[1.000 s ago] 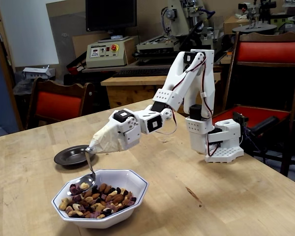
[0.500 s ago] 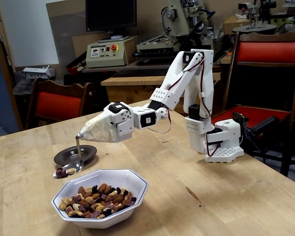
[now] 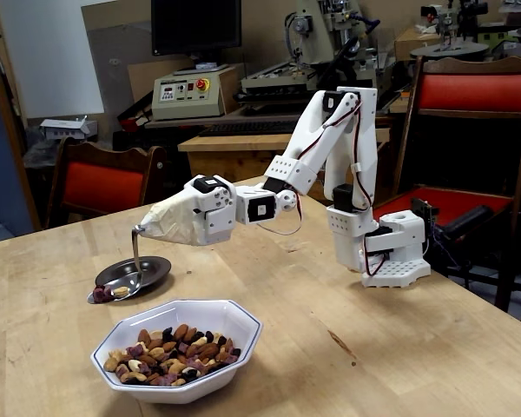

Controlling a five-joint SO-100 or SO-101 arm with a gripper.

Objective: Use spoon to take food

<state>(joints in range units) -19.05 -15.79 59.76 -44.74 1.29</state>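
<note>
My gripper [image 3: 153, 228] is wrapped in beige tape and is shut on the top of the spoon [image 3: 135, 256], whose thin handle hangs down from it. The spoon's bowl carries a few pieces of food [image 3: 109, 293], a purple bit and a pale nut. It hovers at the left front edge of the dark round metal dish [image 3: 153, 268]. More food [image 3: 175, 350], a pile of mixed nuts and dried fruit, fills the white octagonal bowl [image 3: 244, 333] near the table's front edge, to the right of and below the spoon.
The arm's white base [image 3: 391, 252] stands on the wooden table [image 3: 373, 347] at the right. Red-cushioned chairs [image 3: 100, 182] stand behind the table's far edge, with workshop machines behind them.
The spoon rose out of the white bowl with food in it and travelled left and back. It now hangs at the dark dish's edge, slightly higher than half a second ago.
</note>
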